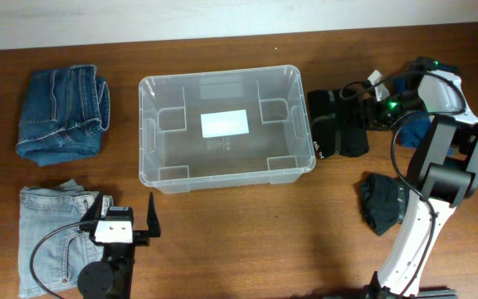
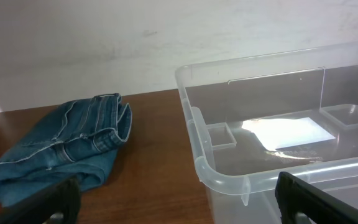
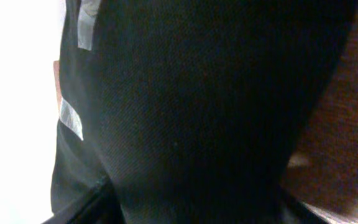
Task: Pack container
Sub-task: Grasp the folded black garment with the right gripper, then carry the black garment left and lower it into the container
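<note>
The container (image 1: 147,133) is a clear plastic bin with a white label on its bottom, at the middle of the table, with nothing in it. It also shows in the left wrist view (image 2: 229,180). My left gripper (image 1: 119,214) is open and empty, just in front of the bin's near left corner (image 2: 176,208). My right gripper (image 1: 365,112) is down on a folded black garment (image 1: 332,124) right of the bin. In the right wrist view the black cloth (image 3: 204,106) fills the frame, and my fingers (image 3: 191,214) are spread either side of it.
Folded dark blue jeans (image 1: 63,115) lie at the far left (image 2: 67,146). Light blue jeans (image 1: 48,237) lie at the near left beside my left arm. A dark bundled garment (image 1: 380,202) lies at the near right. A blue cloth (image 1: 413,129) lies under my right arm.
</note>
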### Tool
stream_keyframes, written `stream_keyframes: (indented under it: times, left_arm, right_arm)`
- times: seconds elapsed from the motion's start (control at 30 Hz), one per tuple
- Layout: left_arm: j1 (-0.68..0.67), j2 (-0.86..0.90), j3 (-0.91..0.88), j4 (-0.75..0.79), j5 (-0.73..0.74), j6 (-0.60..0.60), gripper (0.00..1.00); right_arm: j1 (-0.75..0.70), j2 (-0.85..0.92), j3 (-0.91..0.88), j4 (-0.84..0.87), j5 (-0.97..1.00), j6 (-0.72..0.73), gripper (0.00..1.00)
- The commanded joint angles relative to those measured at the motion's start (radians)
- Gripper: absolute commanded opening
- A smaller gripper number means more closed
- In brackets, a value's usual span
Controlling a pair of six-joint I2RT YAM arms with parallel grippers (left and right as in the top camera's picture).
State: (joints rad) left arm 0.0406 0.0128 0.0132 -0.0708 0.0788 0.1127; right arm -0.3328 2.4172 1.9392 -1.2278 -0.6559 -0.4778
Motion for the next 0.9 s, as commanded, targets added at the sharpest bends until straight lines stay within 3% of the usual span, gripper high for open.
stream_keyframes:
  times: [0.0,0.2,0.4,0.8,0.87]
  left_arm:
    - [0.002,-0.006,-0.004,-0.002,0.011,0.009,0.99]
    - [0.002,-0.006,-0.004,-0.002,0.011,0.009,0.99]
    - [0.002,-0.006,-0.004,-0.002,0.011,0.009,0.99]
    - [0.002,-0.006,-0.004,-0.002,0.011,0.009,0.99]
    - [0.002,-0.006,-0.004,-0.002,0.011,0.009,0.99]
  right_arm:
    - [0.006,0.045,-0.011,0.005,0.027,0.025,0.44]
    - [0.000,0.045,0.008,-0.006,-0.028,0.076,0.24]
    - [-0.013,0.042,0.081,-0.081,-0.182,0.076,0.13]
    - [-0.027,0.020,0.533,-0.472,-0.318,0.077,0.06]
    - [-0.023,-0.018,0.608,-0.471,-0.321,0.186,0.04]
